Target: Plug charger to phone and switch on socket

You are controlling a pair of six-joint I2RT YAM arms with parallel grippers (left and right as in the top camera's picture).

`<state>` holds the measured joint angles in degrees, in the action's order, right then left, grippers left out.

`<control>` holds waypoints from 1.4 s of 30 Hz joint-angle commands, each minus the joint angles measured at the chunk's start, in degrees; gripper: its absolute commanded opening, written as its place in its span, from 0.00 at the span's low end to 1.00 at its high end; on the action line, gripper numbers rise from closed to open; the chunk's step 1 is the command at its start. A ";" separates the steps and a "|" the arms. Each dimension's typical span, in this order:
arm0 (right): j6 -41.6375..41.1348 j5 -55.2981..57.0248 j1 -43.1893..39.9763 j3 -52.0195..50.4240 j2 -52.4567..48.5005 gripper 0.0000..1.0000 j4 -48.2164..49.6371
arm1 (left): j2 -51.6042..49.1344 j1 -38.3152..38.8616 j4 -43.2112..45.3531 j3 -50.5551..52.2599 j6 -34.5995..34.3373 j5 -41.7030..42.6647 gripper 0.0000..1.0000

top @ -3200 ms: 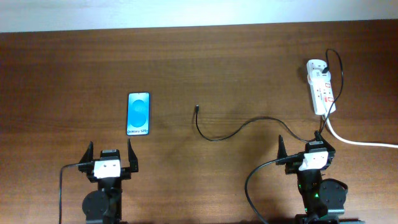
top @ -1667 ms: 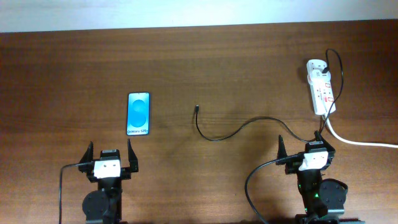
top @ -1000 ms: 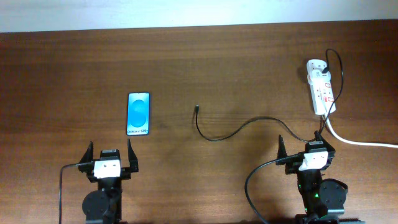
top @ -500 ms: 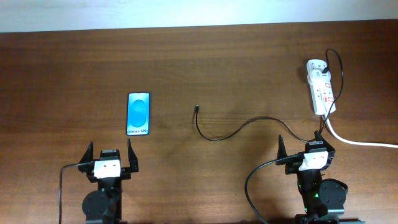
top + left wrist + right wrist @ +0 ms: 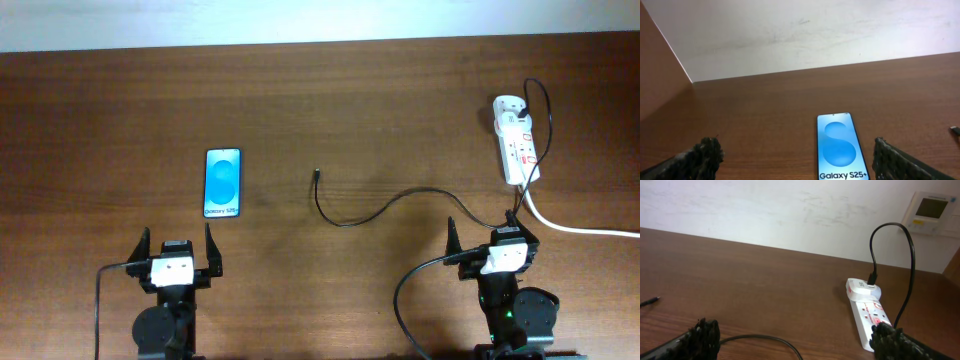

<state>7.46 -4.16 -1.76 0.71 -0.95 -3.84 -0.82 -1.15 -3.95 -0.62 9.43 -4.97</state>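
The phone (image 5: 223,183) lies flat, blue screen up, left of centre; in the left wrist view it (image 5: 840,147) sits just ahead of my open left gripper (image 5: 795,162), nearer the right finger. The thin black charger cable (image 5: 365,215) curves across the table, its plug tip (image 5: 316,175) free, right of the phone. The white socket strip (image 5: 517,140) lies at the far right with its adapter (image 5: 861,288) at the far end, cable plugged into it. My right gripper (image 5: 797,340) is open and empty, the cable (image 5: 765,340) lying on the table below its fingers. Left gripper (image 5: 177,248) and right gripper (image 5: 490,232) hover near the front edge.
A thick white cord (image 5: 575,226) runs from the socket off to the right. A white wall (image 5: 800,35) stands behind the table's far edge. A wall thermostat (image 5: 932,210) shows in the right wrist view.
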 commanded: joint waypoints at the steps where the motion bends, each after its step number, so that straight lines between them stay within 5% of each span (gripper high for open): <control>1: -0.42 -1.05 0.26 -0.39 0.44 0.98 0.85 | 0.52 -0.07 0.94 0.09 0.50 0.37 0.99; 19: -0.85 -4.50 0.24 12.15 -4.15 0.98 -3.48 | -6.78 -0.09 1.62 -6.49 0.31 7.91 0.99; 29: -0.83 -8.76 0.26 32.37 -27.54 0.98 -13.38 | -33.94 -0.09 -8.28 -29.42 0.37 11.72 0.99; 42: -0.83 -12.09 0.26 64.63 -55.10 0.98 -43.60 | -84.54 -0.02 -48.70 -79.87 0.35 15.47 0.99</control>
<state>7.22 -14.00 -1.76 60.29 -52.71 -44.40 -79.18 -1.15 -48.21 -73.65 9.43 7.09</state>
